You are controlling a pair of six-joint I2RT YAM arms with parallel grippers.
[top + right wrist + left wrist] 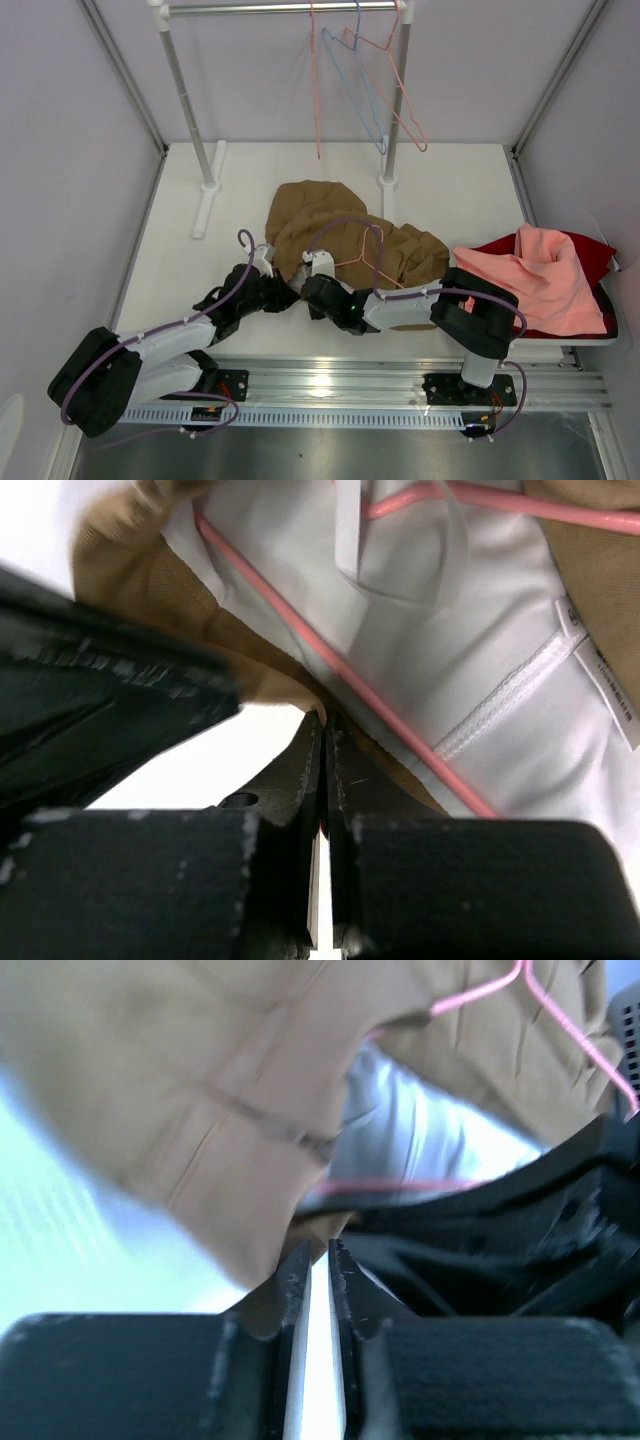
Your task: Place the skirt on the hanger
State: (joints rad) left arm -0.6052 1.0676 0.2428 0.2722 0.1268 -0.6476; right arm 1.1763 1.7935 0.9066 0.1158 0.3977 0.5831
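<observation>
Premises: a robotics test cell, not a home or a shop. Evidence: the left arm [170, 345] and the right arm [420, 305] are bolted to an aluminium rail [400, 385] at the near edge of a white table [180, 270]. Plain pale walls [60, 150] and metal corner posts [125, 75] enclose the work area. Purple cabling [90, 385] runs exposed along the arms. A small garment rack [280, 8] carries wire hangers [390, 90]. A dark tray [608, 325] holds loose cloths [540, 280].
</observation>
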